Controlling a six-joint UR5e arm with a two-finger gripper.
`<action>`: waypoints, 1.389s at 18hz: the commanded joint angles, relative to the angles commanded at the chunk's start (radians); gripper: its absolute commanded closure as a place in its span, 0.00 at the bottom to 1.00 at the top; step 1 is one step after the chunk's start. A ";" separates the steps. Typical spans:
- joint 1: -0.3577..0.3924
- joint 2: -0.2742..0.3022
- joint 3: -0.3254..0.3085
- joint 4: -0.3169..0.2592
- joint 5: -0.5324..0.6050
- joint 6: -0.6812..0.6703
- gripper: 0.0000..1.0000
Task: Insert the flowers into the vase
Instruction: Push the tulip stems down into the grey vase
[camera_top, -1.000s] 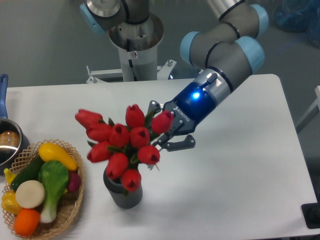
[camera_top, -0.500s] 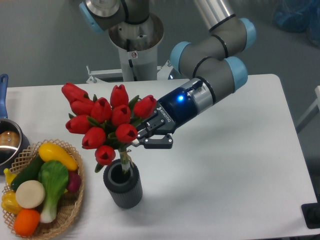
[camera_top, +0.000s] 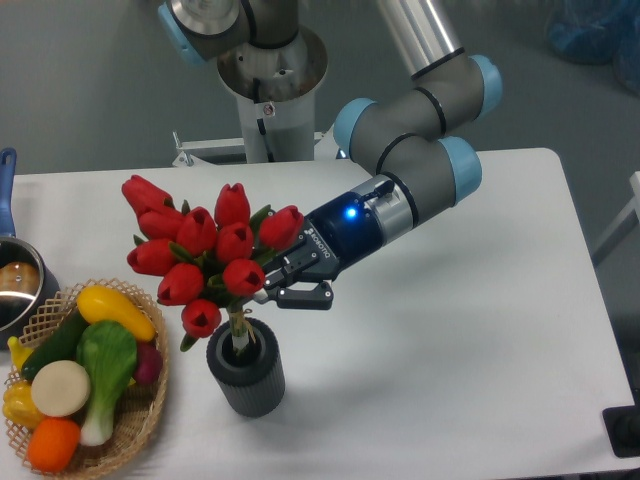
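The flowers (camera_top: 205, 250), a bunch of red tulips with green stems, stand nearly upright over the vase (camera_top: 246, 372), a short dark grey ribbed cylinder near the table's front. The stem ends reach into the vase's round mouth. My gripper (camera_top: 268, 287) comes in from the right and is shut on the flowers' stems just below the buds, a little above the vase rim. Part of the fingers is hidden behind the buds and leaves.
A wicker basket (camera_top: 145, 420) with toy vegetables and fruit sits at the front left, close to the vase. A steel pot (camera_top: 15, 285) with a blue handle is at the left edge. The arm's base column (camera_top: 270, 90) rises behind the table.
The gripper has carried the flowers left and down. The bunch has turned from tilted to nearly upright, and its stems have entered the vase's mouth.
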 joint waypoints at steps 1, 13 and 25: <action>0.000 0.000 -0.003 0.000 -0.002 0.003 0.95; 0.000 -0.035 -0.043 0.000 -0.002 0.071 0.93; -0.002 -0.086 -0.051 0.000 0.003 0.077 0.90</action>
